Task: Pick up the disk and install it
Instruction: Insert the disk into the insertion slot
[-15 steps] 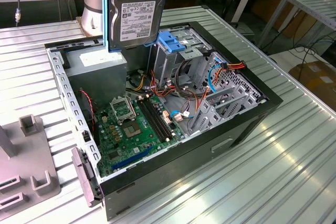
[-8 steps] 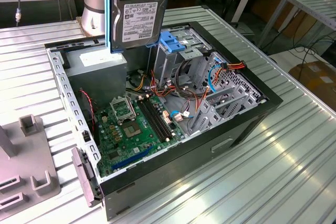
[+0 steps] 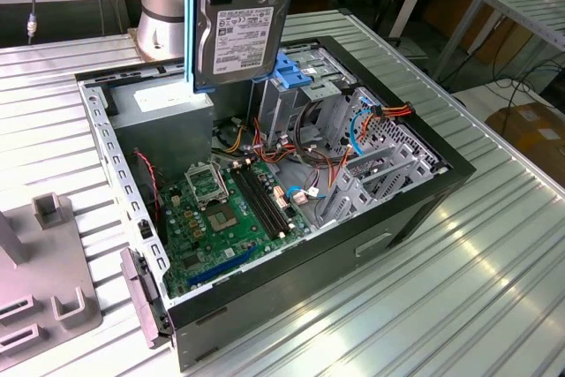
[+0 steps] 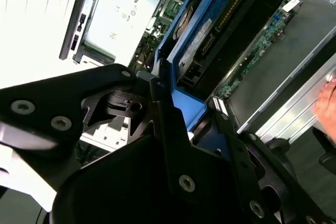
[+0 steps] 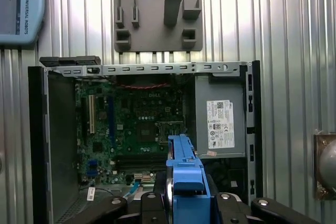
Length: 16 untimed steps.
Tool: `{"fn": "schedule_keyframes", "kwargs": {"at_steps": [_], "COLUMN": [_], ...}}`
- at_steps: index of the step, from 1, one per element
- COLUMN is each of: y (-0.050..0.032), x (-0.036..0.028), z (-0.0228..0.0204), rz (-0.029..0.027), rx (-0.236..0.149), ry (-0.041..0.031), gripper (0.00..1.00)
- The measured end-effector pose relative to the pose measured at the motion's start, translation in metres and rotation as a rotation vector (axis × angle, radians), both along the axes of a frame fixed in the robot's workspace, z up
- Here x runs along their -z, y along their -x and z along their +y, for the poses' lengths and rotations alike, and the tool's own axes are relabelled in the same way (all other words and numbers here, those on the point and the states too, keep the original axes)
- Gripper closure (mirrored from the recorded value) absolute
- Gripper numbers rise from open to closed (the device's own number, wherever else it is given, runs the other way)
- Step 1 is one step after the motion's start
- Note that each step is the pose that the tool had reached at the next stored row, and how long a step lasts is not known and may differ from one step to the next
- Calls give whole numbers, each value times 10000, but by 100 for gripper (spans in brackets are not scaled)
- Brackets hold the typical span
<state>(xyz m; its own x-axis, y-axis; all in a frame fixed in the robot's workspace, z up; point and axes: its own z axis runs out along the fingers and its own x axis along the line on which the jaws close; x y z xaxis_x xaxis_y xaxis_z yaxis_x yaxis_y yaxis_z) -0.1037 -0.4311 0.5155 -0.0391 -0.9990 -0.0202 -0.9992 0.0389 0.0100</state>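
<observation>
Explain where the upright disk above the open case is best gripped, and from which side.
Probably its top end, pinched across the flat faces from above, as the gripper does now. The disk hangs upright with blue rails down its long edges, so this leaves rails and lower end free over the computer case.

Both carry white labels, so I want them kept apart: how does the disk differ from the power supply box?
The disk hangs upright above the open case, clamped in the gripper; the power supply box sits in a corner of the case. The disk wears blue side rails; the power supply box has none. Both are grey metal with a white label.
</observation>
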Motion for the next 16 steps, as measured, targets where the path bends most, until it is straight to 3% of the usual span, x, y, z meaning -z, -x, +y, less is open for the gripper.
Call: {"fn": "schedule_keyframes", "kwargs": {"at_steps": [16], "y": [-62], "x": [6], "z": [-95], "rz": [0], "rx": [-1], "ry": [0], "gripper": [63]}}
